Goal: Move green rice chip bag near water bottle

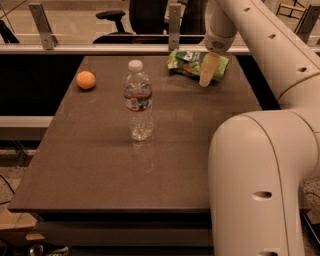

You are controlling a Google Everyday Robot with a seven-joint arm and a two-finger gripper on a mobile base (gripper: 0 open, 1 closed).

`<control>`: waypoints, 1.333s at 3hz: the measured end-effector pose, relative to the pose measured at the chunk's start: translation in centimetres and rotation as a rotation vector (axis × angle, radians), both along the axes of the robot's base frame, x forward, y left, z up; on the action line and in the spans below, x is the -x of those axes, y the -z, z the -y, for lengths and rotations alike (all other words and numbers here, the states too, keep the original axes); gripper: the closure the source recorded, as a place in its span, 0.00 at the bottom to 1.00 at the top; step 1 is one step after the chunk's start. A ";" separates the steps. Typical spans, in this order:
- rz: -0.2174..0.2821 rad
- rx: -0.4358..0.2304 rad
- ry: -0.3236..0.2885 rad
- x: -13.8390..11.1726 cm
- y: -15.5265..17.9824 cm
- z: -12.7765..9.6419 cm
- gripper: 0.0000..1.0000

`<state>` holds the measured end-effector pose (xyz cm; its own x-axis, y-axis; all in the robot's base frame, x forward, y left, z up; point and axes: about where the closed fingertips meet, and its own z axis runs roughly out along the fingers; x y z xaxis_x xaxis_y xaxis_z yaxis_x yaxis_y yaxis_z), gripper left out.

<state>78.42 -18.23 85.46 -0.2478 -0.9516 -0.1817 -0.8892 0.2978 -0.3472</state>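
Observation:
The green rice chip bag (190, 63) lies flat at the far right of the brown table (100, 165). The water bottle (138, 101) stands upright near the table's middle, clear with a white cap and a label band. My gripper (206, 75) hangs from the white arm right over the bag's right part, its pale finger (208, 67) reaching down onto or just in front of the bag. The bag's right end is partly hidden behind the finger.
An orange (85, 80) sits at the far left of the table. My white arm's large segment (255, 180) fills the lower right. A rail with metal posts (174, 20) and office chairs (145, 12) lie behind the table's far edge.

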 end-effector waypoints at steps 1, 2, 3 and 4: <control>-0.018 -0.009 -0.003 -0.4 0.8 -0.1 0.00; -0.018 -0.009 -0.004 -0.5 1.1 -0.2 0.19; -0.021 -0.009 -0.005 -0.7 1.5 -0.3 0.43; -0.023 -0.009 -0.007 -0.8 1.8 -0.4 0.65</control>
